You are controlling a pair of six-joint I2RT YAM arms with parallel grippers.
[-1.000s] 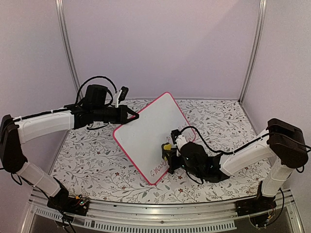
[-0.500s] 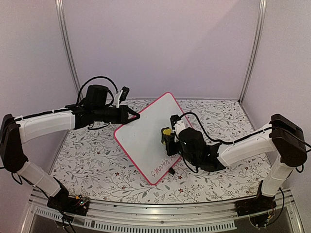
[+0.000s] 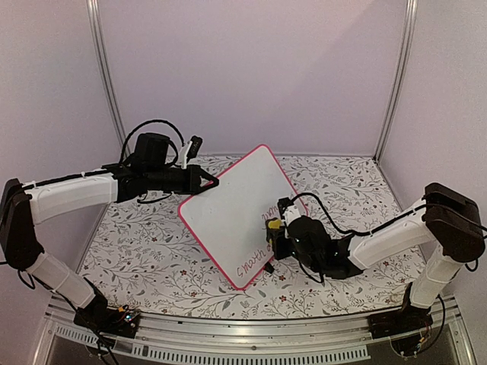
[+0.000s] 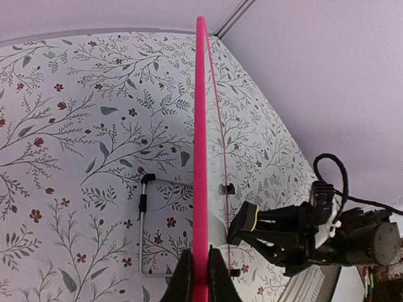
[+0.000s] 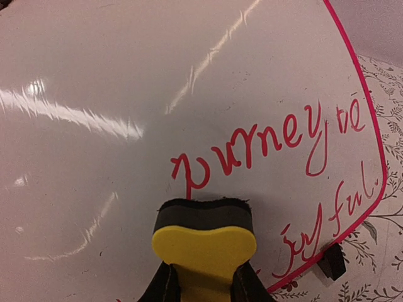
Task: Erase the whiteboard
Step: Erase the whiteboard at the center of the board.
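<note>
Yellow eraser (image 5: 204, 242) back low on the whiteboard (image 3: 228, 213), wipe unfinished.
Pinched by the left end effector (image 4: 199, 280) along the pink rim, propped tilted off the table (image 3: 152, 251). Squeezed almost closed in the right end effector (image 5: 201, 283), felt face against the board. Pushed up the board a moment ago, since pulled back down toward the near corner. Left ahead and to the right of that end effector: red writing (image 5: 264, 141), so more passes likely needed. Counted: one board, one eraser, two end effectors, two black clip feet (image 4: 227, 189).

Glossy whiteboard (image 5: 126, 69); matt printed tabletop (image 3: 346, 186)
</note>
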